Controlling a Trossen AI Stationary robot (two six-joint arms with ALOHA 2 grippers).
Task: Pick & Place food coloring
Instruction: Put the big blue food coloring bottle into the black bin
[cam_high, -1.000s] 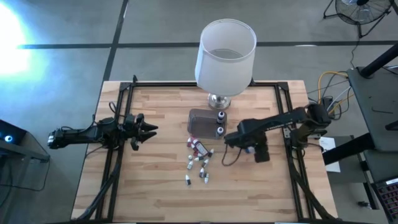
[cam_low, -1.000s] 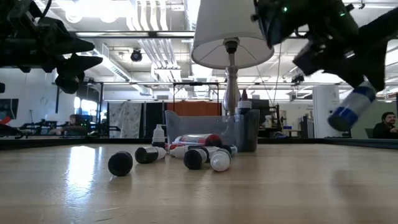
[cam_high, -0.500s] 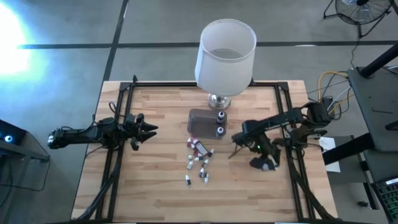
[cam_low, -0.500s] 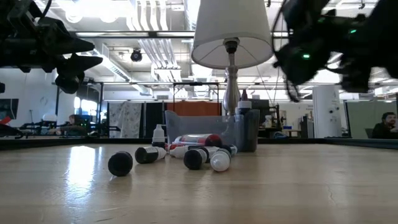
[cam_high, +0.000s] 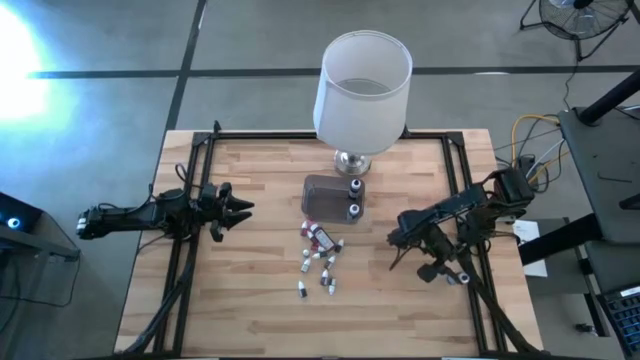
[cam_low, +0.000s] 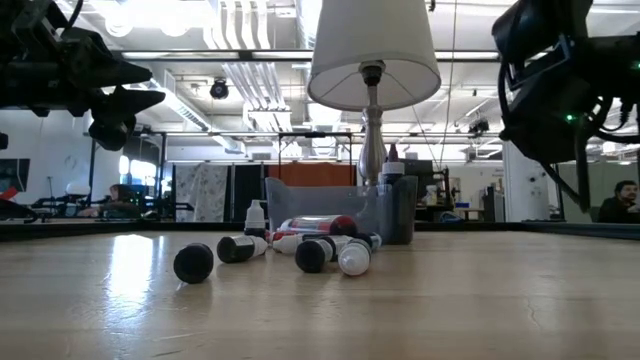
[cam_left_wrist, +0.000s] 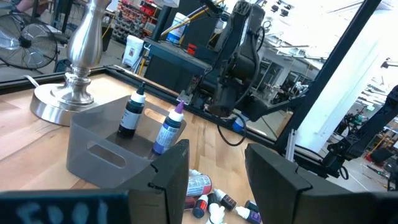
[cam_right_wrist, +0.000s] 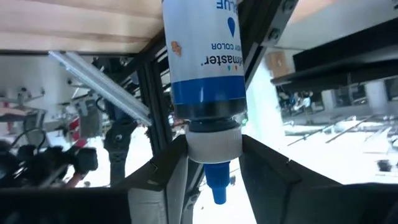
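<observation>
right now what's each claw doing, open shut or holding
Left claw: open, empty, waiting at the table's left edge.
Right claw: shut on a blue food coloring bottle.

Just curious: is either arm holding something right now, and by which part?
Yes. The right gripper holds a blue food coloring bottle at its white neck; the left gripper holds nothing.
</observation>
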